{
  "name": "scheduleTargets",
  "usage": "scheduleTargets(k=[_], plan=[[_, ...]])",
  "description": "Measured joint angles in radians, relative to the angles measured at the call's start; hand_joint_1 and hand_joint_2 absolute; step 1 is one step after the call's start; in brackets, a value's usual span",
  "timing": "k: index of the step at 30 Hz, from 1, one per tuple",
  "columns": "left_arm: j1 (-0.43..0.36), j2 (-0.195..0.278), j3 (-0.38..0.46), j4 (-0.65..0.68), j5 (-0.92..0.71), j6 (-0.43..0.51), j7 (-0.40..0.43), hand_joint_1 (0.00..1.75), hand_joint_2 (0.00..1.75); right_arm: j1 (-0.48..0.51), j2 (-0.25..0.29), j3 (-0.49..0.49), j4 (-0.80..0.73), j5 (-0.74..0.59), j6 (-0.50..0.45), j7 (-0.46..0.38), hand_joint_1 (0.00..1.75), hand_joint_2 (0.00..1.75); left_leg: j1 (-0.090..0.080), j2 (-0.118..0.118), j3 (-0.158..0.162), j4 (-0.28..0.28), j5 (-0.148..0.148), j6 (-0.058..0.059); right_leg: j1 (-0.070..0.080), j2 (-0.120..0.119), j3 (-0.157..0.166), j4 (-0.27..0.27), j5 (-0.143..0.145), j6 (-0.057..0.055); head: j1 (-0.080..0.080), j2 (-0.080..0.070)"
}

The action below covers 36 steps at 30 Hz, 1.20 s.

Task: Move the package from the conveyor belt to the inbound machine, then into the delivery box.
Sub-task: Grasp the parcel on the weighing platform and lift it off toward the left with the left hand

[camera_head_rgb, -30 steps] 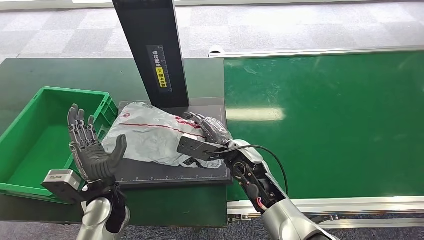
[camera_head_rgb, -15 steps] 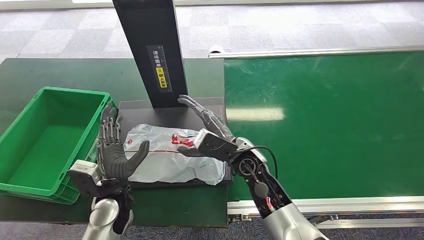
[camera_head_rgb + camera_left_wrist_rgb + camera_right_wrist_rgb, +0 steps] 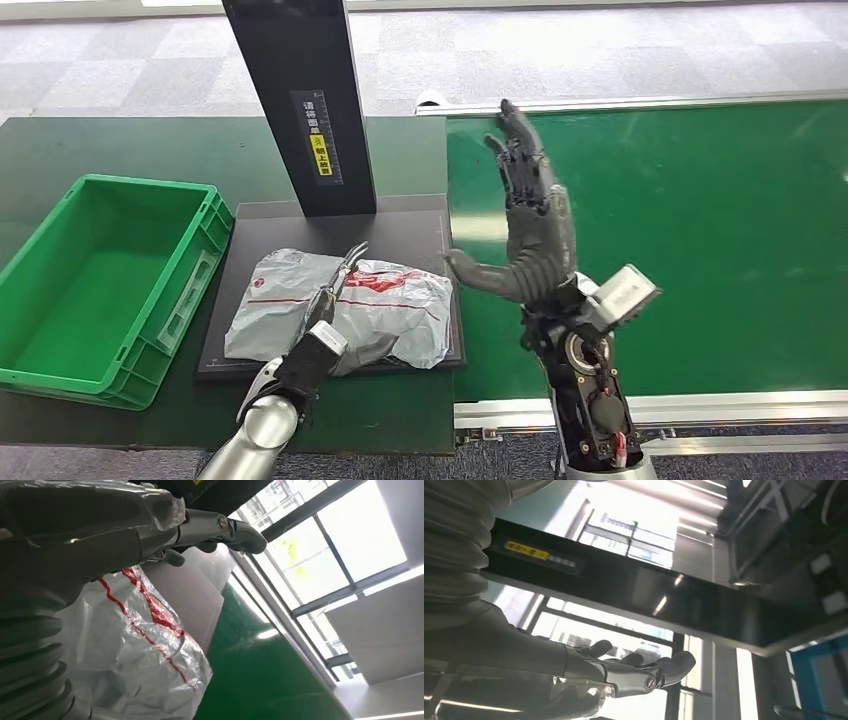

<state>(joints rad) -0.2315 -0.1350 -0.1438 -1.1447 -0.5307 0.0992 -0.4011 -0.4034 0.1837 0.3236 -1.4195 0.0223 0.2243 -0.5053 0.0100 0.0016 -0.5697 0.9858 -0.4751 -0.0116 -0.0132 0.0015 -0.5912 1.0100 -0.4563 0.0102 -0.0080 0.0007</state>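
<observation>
The package (image 3: 385,305), a crumpled silver-grey plastic bag with red print, lies on the black platform (image 3: 330,225) of the inbound machine. My left hand (image 3: 325,315) lies on the bag's near side with its fingers (image 3: 352,258) stretched straight toward the machine's post. In the left wrist view the package (image 3: 135,645) lies beneath that hand (image 3: 100,535), and its fingertips (image 3: 242,530) stick out straight. My right hand (image 3: 530,220) is raised above the conveyor belt (image 3: 700,240), palm toward the package, fingers apart and holding nothing; its fingers (image 3: 644,672) also appear in the right wrist view.
A green delivery box (image 3: 165,315) stands to the left of the platform, with nothing inside. The machine's black post (image 3: 300,100) with a yellow label rises behind the platform. The belt's metal rail (image 3: 700,405) runs along the near edge.
My left hand has come in from the package's left side and now lies on it. My right hand has left the package and lifted upright over the belt.
</observation>
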Motion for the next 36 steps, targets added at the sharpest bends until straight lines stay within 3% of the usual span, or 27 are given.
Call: scheduleTargets(k=[6, 10, 26, 31, 32, 35, 36], plan=[[-0.075, 0.013, -0.059, 0.172, -0.199, 0.045, 0.064, 0.0, 1.75, 0.107, -0.01, -0.095, -0.286, -0.019, -0.044, -0.051, 0.0, 1.75, 0.0, -0.001, 0.0, 0.0, 0.0, 0.0, 0.0, 0.0, 0.0, 0.0, 0.0, 0.0, 0.0, 0.0], [-0.109, 0.018, -0.083, 0.25, -0.227, 0.06, 0.071, 0.0, 1.75, 0.148, -0.017, -0.129, -0.395, -0.017, -0.047, -0.052, 0.0, 1.75, 0.0, 0.0, 0.0, 0.0, 0.0, 0.0, 0.0, 0.001, 0.0, 0.0, 0.0, 0.0, 0.0, 0.0], [-0.152, 0.02, -0.104, 0.337, -0.24, 0.069, 0.073, 0.0, 1.75, 0.178, -0.022, -0.153, -0.482, -0.013, -0.048, -0.052, 0.0, 1.75, 0.0, 0.0, 0.0, 0.0, 0.0, 0.0, 0.0, 0.001, 0.001, 0.0, 0.0, 0.0, 0.0, 0.0], [-0.195, 0.019, -0.126, 0.404, -0.381, 0.136, 0.161, 0.02, 1.75, 0.189, -0.023, -0.16, -0.505, 0.01, -0.062, -0.062, 0.0, 1.75, 0.0, 0.0, 0.001, 0.0, 0.0, 0.0, 0.0, 0.0, 0.001, 0.0, 0.0, 0.0, 0.0, 0.0], [-0.21, 0.017, -0.129, 0.43, -0.407, 0.157, 0.179, 0.18, 1.75, 0.193, -0.023, -0.162, -0.511, 0.014, -0.064, -0.062, 0.0, 1.75, 0.0, 0.0, 0.001, 0.0, 0.0, 0.0, 0.0, 0.0, 0.002, 0.0, 0.0, 0.0, 0.0, 0.0], [-0.253, 0.01, -0.131, 0.497, -0.445, 0.206, 0.206, 1.31, 1.75, 0.204, -0.023, -0.17, -0.524, 0.018, -0.075, -0.07, 0.0, 1.75, 0.0, 0.0, 0.003, 0.0, 0.0, 0.0, 0.0, 0.0, 0.004, 0.0, 0.0, 0.0, 0.0, 0.0], [-0.263, 0.008, -0.131, 0.517, -0.45, 0.214, 0.209, 1.56, 1.75, 0.208, -0.023, -0.174, -0.528, 0.016, -0.08, -0.077, 0.0, 1.75, 0.0, 0.0, 0.004, 0.0, 0.0, 0.0, 0.0, 0.0, 0.005, 0.0, 0.0, 0.0, 0.0, 0.0]])
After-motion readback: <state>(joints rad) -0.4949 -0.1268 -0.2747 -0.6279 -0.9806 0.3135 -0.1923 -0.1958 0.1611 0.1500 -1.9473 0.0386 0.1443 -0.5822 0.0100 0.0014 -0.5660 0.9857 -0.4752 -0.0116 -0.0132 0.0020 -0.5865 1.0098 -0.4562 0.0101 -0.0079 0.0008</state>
